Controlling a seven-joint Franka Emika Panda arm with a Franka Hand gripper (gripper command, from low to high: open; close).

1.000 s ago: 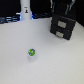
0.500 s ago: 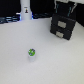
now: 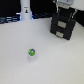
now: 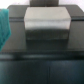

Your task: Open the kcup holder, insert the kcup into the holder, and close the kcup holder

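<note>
The kcup holder (image 3: 63,26) is a black boxy unit with two stacked front panels, standing at the back of the exterior view's right. My white gripper (image 3: 64,4) hangs just above its top, cut off by the frame edge, and its fingers cannot be made out. The kcup (image 3: 32,52), a tiny white cup with a green top, stands alone on the white table, well off toward the exterior view's left of the holder and nearer the front. The wrist view is blurred: a dark surface (image 4: 45,60) with a grey block (image 4: 47,22) fills it, and the kcup does not appear.
A white upright post-like object (image 3: 25,11) stands at the back on the exterior view's left, before a dark backdrop. A teal shape (image 4: 4,27) sits at the edge of the wrist view. The white table (image 3: 55,62) stretches around the kcup.
</note>
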